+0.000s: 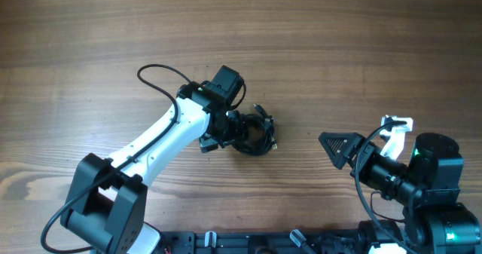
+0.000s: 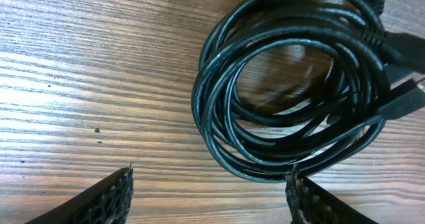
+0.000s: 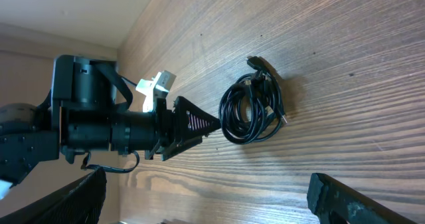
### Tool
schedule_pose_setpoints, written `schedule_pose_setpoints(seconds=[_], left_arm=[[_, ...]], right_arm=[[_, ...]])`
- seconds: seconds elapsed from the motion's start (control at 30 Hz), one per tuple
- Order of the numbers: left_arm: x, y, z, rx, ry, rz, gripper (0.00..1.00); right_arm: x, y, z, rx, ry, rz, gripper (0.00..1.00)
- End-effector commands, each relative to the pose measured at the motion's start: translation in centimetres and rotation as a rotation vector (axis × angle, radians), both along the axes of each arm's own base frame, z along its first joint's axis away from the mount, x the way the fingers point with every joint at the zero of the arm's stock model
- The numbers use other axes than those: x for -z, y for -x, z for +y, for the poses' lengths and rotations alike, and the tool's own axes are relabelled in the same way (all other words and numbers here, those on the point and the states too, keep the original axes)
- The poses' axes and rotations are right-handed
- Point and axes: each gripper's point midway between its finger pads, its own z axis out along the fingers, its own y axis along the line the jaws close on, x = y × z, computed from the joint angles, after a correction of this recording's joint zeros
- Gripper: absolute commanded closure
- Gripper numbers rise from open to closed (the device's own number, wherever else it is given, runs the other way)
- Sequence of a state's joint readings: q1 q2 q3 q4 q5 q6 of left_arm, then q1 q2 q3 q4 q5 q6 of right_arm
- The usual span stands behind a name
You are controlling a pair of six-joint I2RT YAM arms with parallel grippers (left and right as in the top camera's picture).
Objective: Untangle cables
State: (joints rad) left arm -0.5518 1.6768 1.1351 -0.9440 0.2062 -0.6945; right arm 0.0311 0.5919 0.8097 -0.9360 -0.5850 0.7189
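A coiled bundle of black cables (image 1: 254,132) lies on the wooden table near the middle. It fills the upper right of the left wrist view (image 2: 292,91), with plug ends at its right. It also shows in the right wrist view (image 3: 252,108). My left gripper (image 1: 226,133) is open right at the coil's left edge; in its own view (image 2: 209,194) one finger tip touches the coil's rim. My right gripper (image 1: 340,150) is open and empty, well to the right of the coil (image 3: 206,194).
The wooden table (image 1: 339,50) stretches all around the coil. The left arm's own black cable (image 1: 154,77) loops over the table behind it. The left arm (image 3: 99,127) shows in the right wrist view beside the coil.
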Motion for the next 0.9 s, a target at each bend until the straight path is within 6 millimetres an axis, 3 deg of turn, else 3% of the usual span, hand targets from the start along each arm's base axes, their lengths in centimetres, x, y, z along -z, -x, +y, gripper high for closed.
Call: schedule_pose_setpoints(seconds=[0.0, 0.2, 0.27, 0.3, 0.47, 0.53, 0.8, 0.87], left_arm=[[0.7, -0.1, 0.2, -0.021, -0.023, 0.007, 0.25], [3.2, 0.3, 0.5, -0.02, -0.065, 0.073, 0.26], [3.4, 0.1, 0.4, -0.021, -0.063, 0.07, 0.4], [3.4, -0.1, 0.3, -0.021, -0.059, 0.064, 0.43], [3.6, -0.4, 0.1, -0.021, -0.054, 0.056, 0.45], [4.2, -0.2, 0.2, -0.021, -0.063, 0.072, 0.55], [4.4, -0.4, 0.1, -0.02, -0.062, 0.069, 0.65], [4.4, -0.4, 0.1, -0.02, -0.062, 0.069, 0.75]], right_arm=[[-0.8, 0.0, 0.2, 0.001, -0.028, 0.001, 0.0], [-0.8, 0.0, 0.2, 0.001, -0.027, 0.002, 0.0], [-0.7, 0.1, 0.2, 0.0, -0.025, 0.002, 0.0], [-0.7, 0.1, 0.2, 0.0, -0.025, 0.002, 0.0], [-0.7, 0.0, 0.2, 0.002, -0.023, 0.002, 0.0], [-0.7, 0.0, 0.2, 0.002, -0.023, 0.002, 0.0], [-0.6, 0.1, 0.2, 0.0, -0.019, 0.004, 0.0], [-0.6, 0.1, 0.2, 0.0, -0.019, 0.004, 0.0]])
